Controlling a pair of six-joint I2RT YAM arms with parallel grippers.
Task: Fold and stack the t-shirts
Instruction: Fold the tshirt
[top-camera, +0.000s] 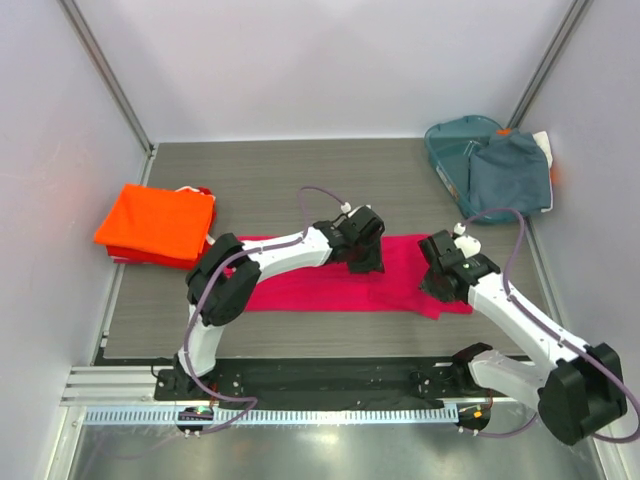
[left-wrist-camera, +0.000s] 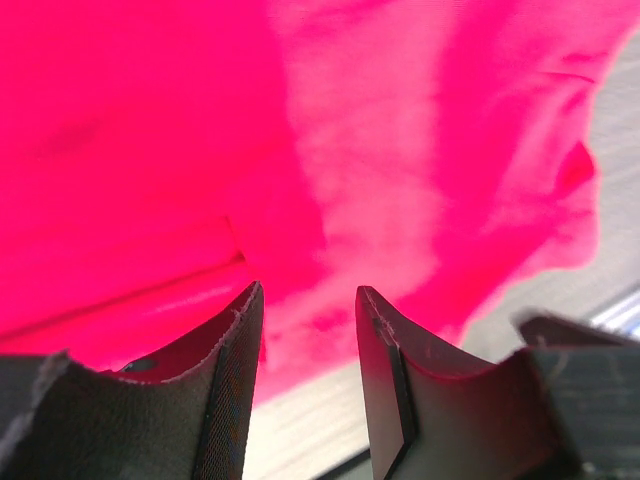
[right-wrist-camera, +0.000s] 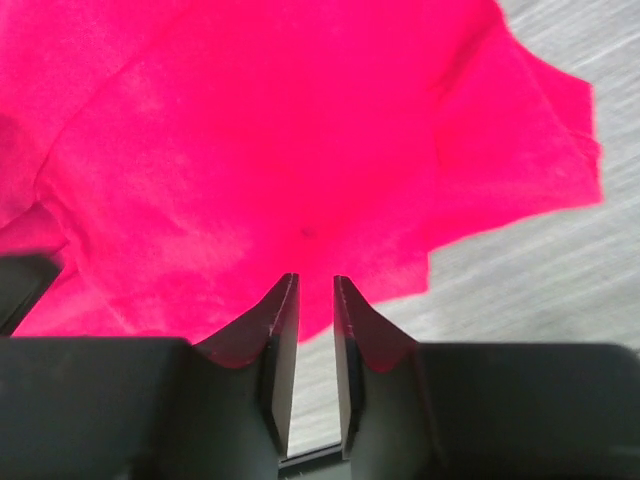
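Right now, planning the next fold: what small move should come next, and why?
Probably lift both grippers clear to regrip an end: the left gripper and right gripper are open, holding no cloth, and the pink t-shirt already lies as a long folded strip.

The top view is bright and even, with soft light from above. The white walls (top-camera: 330, 60) look pale and washed out. The arms (top-camera: 290, 250) drop only small, faint shadows on the pink t-shirt (top-camera: 330, 290). The orange t-shirt (top-camera: 155, 225) almost glows.

In the left wrist view the pink cloth is so strong that its folds are hard to see, and most of it is blurry. The left claw (left-wrist-camera: 308, 290) is dark, with a pink shine on its edges.

The right wrist view is sharper. You can see the lines in the grey counter (right-wrist-camera: 580, 40). The right claw (right-wrist-camera: 315, 280) is dark there too.
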